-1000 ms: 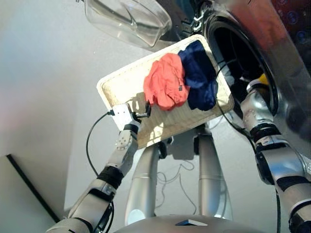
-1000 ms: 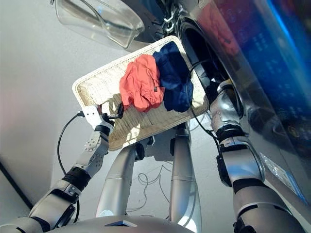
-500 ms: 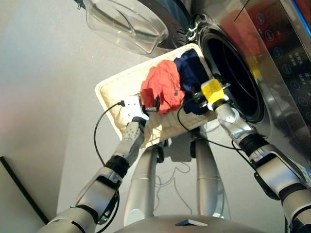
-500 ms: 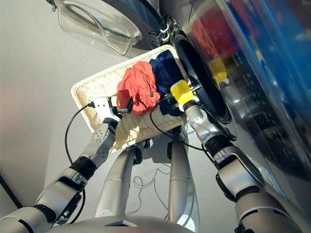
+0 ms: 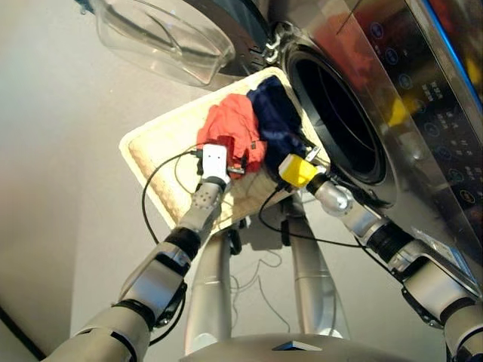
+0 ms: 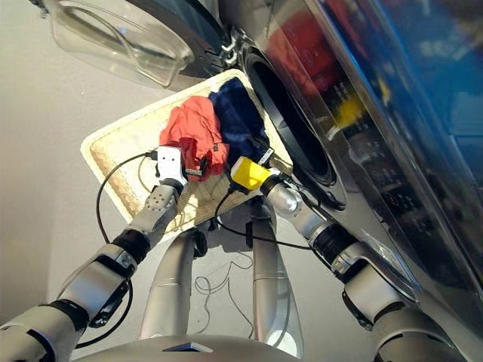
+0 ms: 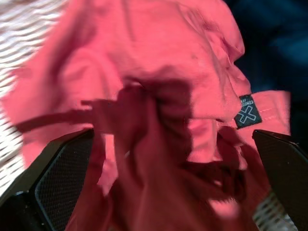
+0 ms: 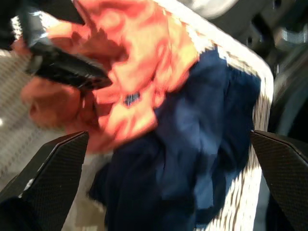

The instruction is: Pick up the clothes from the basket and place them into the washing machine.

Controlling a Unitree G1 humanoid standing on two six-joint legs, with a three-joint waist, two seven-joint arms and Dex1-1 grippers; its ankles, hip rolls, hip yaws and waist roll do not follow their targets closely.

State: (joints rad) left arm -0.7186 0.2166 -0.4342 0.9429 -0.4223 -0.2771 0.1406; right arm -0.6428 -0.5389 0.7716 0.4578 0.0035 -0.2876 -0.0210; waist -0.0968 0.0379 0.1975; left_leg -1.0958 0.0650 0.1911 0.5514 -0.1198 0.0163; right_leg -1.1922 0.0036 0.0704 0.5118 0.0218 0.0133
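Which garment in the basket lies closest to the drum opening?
The navy blue fabric garment, at the cream woven basket's end beside the dark grey washing machine's round drum opening. The coral-red fabric garment lies farther away.

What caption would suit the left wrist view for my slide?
Open left gripper poised over the crumpled coral-red fabric garment in the cream-white woven basket.

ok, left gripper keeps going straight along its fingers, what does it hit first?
Most likely the coral-red garment: the left gripper is open with the cloth filling the space between its fingers. The navy garment lies beside it in the basket, off that line. Depth to contact is unclear.
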